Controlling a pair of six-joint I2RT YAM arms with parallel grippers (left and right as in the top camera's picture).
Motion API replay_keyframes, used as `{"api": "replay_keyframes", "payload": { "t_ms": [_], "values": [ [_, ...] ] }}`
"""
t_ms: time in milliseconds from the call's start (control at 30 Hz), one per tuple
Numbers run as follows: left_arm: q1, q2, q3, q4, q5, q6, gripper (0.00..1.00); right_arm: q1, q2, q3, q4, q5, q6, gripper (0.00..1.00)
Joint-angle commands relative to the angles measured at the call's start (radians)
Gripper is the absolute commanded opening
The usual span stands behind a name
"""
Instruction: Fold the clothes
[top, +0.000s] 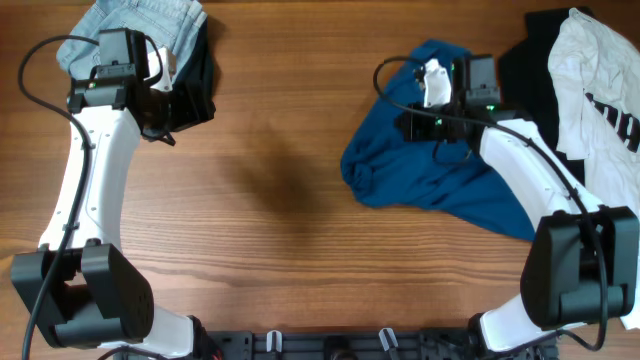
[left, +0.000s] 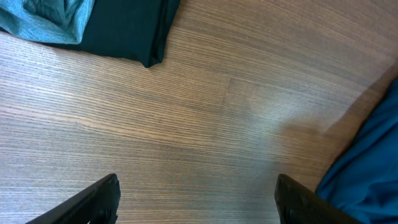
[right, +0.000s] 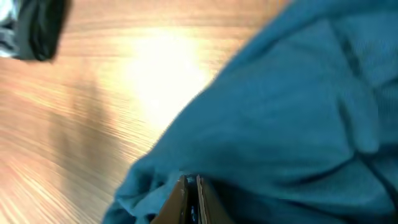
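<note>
right wrist: right gripper (right: 191, 202) shut, empty, above shirt (right: 280, 112) fold, hidden overhead | left wrist: left gripper (left: 198, 202) wide, over table (left: 186, 124) | overhead only: tee (top: 600, 90), far right | counts: 1 shirt mid-right, 1 tee, 1 denim (top: 140, 25), 2 black pieces (top: 195, 80)

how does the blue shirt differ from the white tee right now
The blue shirt is plain deep blue; the white tee carries black print. The blue shirt lies bunched, the right gripper shut and empty above it; the white tee lies free of both grippers, partly over a black piece at the right edge of the table. Both are soft cloth, not yet folded.
</note>
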Motion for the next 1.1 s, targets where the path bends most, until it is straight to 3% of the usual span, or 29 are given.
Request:
{"api": "replay_keyframes", "payload": {
  "t_ms": [0, 267, 500, 733, 1067],
  "values": [
    [0.008, 0.01, -0.001, 0.005, 0.001, -0.068, 0.81, 0.003, -0.031, 0.039, -0.007, -0.05, 0.016, 0.04],
    [0.008, 0.01, -0.001, 0.005, 0.001, -0.097, 0.86, 0.025, -0.031, 0.132, -0.083, -0.042, -0.034, 0.04],
    [0.031, 0.01, -0.001, 0.017, 0.002, -0.098, 0.86, 0.141, -0.031, 0.182, -0.114, 0.031, -0.032, 0.04],
    [0.121, 0.006, -0.001, 0.008, 0.002, -0.101, 0.86, 0.301, -0.031, 0.182, -0.121, 0.065, -0.017, 0.04],
    [0.244, 0.0, 0.0, -0.025, 0.002, -0.092, 0.87, 0.66, -0.027, 0.181, -0.128, 0.09, 0.045, 0.04]
  ]
}}
